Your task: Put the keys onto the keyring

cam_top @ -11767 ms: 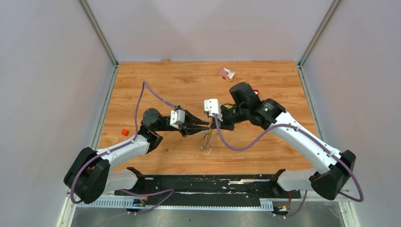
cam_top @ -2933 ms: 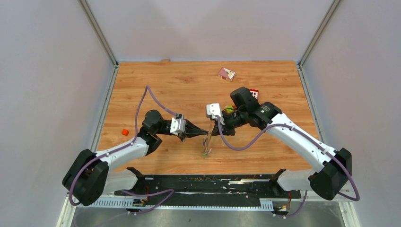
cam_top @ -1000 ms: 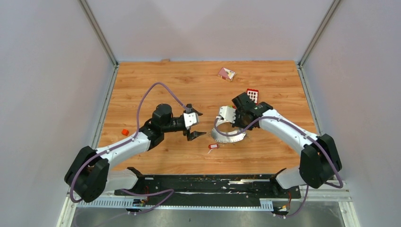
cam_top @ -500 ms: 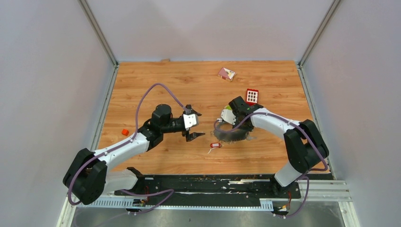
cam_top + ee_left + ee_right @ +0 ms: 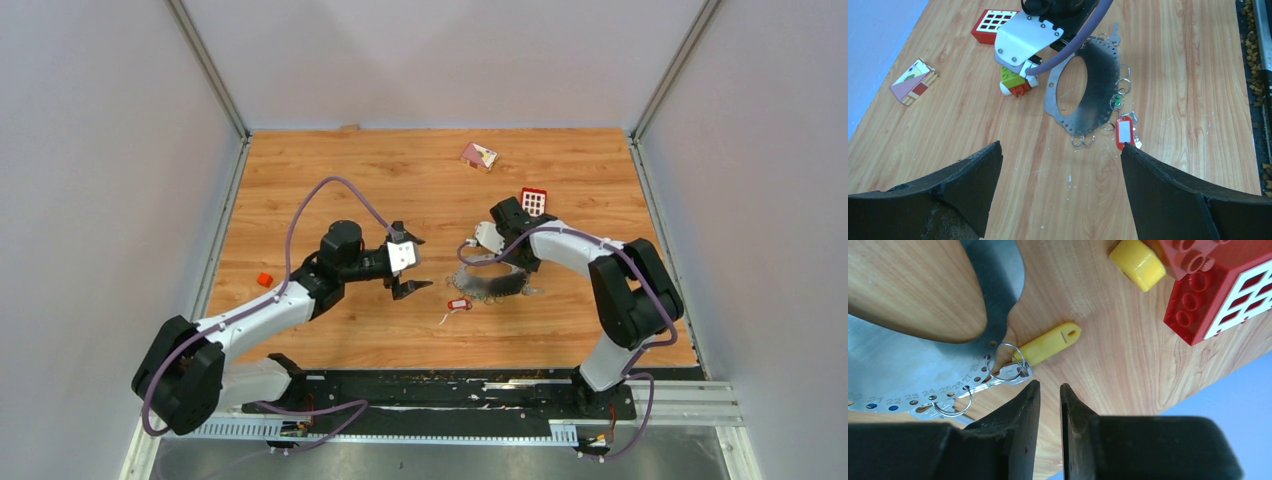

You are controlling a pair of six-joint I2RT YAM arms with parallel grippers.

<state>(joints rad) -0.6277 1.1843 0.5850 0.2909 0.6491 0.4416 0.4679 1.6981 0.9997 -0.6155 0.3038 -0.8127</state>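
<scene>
While the wooden table [image 5: 300, 170] filled the middle of the overhead view, both arms stretched in over it from the bottom edge. The left gripper [image 5: 1060, 150] hung left of centre, its jaws spread wide with nothing between them. The right gripper [image 5: 1049, 385] stood over the upper right edge of the keyring [image 5: 1100, 75], its jaws parted by a narrow gap and gripping nothing. The keyring lay flat on the wood just right of centre, with small wire rings [image 5: 1082, 139] hooked along its rim. A red block [image 5: 534, 202] with a white grid sat above it, towards the upper right. In the left wrist view a toy car [image 5: 1015, 82] stood just beside the keyring's left edge. The red-tagged key [image 5: 1124, 132] lay against the keyring's lower right rim in that view. In the right wrist view the yellow-tagged key [image 5: 1050, 343] lay on the wood, its wire ring overlapping the keyring's rim.
</scene>
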